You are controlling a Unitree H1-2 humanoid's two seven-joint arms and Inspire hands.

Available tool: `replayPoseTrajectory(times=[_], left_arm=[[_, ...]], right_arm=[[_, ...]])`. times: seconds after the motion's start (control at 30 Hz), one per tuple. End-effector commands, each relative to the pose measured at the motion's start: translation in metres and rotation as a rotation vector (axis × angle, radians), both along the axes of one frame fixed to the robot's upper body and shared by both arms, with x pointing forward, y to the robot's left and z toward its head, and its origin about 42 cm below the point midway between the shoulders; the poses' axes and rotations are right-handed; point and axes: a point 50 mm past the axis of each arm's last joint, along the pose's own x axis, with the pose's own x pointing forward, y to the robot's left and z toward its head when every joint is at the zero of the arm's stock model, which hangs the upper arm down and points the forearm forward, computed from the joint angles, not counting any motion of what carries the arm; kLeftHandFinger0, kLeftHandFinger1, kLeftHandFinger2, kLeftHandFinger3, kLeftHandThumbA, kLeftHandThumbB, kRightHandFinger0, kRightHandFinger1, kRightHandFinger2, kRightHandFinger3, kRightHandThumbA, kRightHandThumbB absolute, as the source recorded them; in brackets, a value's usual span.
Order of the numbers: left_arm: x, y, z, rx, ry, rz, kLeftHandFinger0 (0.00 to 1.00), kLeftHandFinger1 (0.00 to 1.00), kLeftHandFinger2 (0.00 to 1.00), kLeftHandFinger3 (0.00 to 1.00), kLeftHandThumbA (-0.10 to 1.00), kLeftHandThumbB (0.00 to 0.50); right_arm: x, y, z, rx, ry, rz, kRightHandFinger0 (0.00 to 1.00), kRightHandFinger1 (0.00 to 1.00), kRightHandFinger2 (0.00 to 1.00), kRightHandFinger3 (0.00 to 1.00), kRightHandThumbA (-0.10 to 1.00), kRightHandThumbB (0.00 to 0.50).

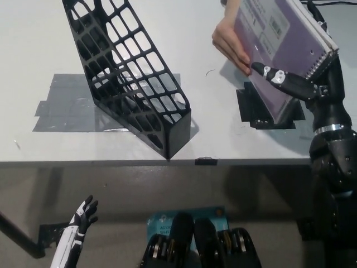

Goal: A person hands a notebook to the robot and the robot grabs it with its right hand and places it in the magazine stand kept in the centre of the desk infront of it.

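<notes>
White desk (33, 50) holding a black mesh magazine stand (131, 84) in the middle, purple spiral notebook (281, 50) tilted up at the far right, pinched by the black right hand (304, 84) and a person's hand (230, 42), white left hand (83, 214) open low down.

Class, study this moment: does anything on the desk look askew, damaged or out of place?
Nothing looks damaged or spilled. The magazine stand sits at an angle to the desk edge, on grey tape patches. The notebook is mid-handover.
</notes>
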Motion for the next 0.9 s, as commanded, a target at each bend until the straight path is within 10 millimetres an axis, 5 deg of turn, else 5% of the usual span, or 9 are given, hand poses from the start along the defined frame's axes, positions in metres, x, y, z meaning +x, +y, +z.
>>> replayPoseTrajectory(times=[0.0, 0.03, 0.07, 0.1, 0.17, 0.2, 0.47, 0.87], left_arm=[[0.008, 0.003, 0.012, 0.003, -0.065, -0.023, 0.97, 1.0, 1.0, 1.0, 1.0, 0.5], [0.008, 0.003, 0.012, 0.004, -0.066, -0.023, 0.97, 1.0, 1.0, 1.0, 1.0, 0.5], [0.009, 0.003, 0.012, 0.002, -0.067, -0.023, 0.97, 1.0, 1.0, 1.0, 1.0, 0.5], [0.009, 0.003, 0.012, 0.001, -0.067, -0.024, 0.97, 1.0, 1.0, 1.0, 1.0, 0.5], [0.009, 0.003, 0.013, 0.005, -0.068, -0.024, 0.97, 1.0, 1.0, 1.0, 1.0, 0.5], [0.011, 0.003, 0.013, 0.005, -0.071, -0.023, 0.96, 1.0, 1.0, 1.0, 1.0, 0.5], [0.013, 0.004, 0.015, 0.007, -0.077, -0.024, 0.95, 1.0, 1.0, 1.0, 1.0, 0.5], [0.013, 0.003, 0.014, -0.002, -0.072, -0.026, 0.95, 1.0, 1.0, 1.0, 1.0, 0.5]], right_arm=[[0.014, 0.015, 0.021, 0.005, -0.058, 0.034, 1.0, 1.0, 1.0, 1.0, 1.0, 0.16], [0.014, 0.015, 0.021, 0.007, -0.058, 0.035, 1.0, 1.0, 1.0, 1.0, 1.0, 0.16], [0.018, 0.014, 0.021, 0.026, -0.044, 0.035, 0.72, 0.87, 1.0, 1.0, 0.95, 0.148], [0.02, 0.014, 0.02, 0.036, -0.03, 0.038, 0.54, 0.72, 0.88, 0.95, 0.94, 0.153], [0.024, 0.014, 0.021, -0.012, -0.012, 0.032, 0.05, 0.13, 0.25, 0.34, 0.99, 0.12], [0.027, 0.016, 0.022, -0.029, -0.003, 0.026, 0.0, 0.01, 0.01, 0.01, 1.0, 0.085], [0.025, 0.028, 0.025, 0.026, -0.002, -0.009, 0.0, 0.0, 0.0, 0.0, 1.0, 0.012], [0.02, 0.025, 0.031, 0.13, -0.023, -0.014, 0.0, 0.0, 0.0, 0.0, 1.0, 0.058]])
